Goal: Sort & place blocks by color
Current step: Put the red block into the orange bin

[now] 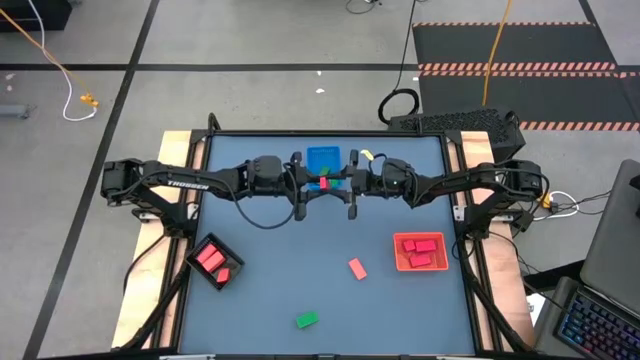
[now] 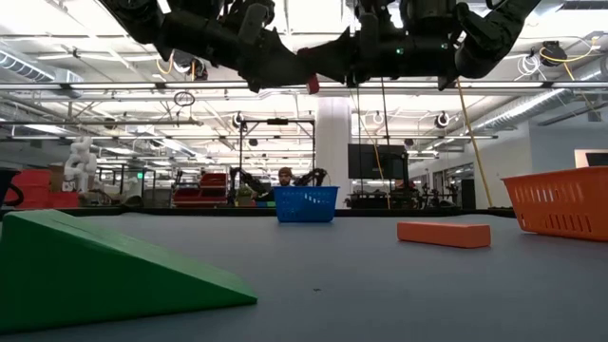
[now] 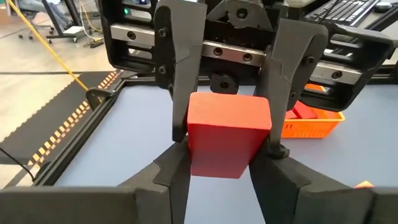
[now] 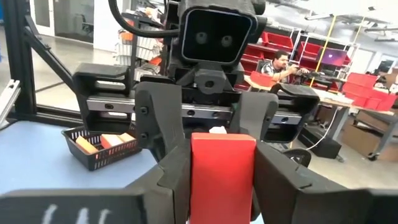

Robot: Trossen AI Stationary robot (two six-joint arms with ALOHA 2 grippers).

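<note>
Overhead, the two arms met nose to nose above the middle of the table, just in front of the blue tray [image 1: 322, 157]. The left gripper [image 1: 303, 196] and the right gripper [image 1: 350, 194] both clasped one red block [image 1: 323, 184] between them, held in the air. Both wrist views showed each pair of fingers pressed against its sides. A salmon block [image 1: 357, 267] and a green block [image 1: 307, 320] lay loose on the table. More red blocks sat in the black tray [image 1: 217, 262] and the orange-red tray [image 1: 420, 251].
</note>
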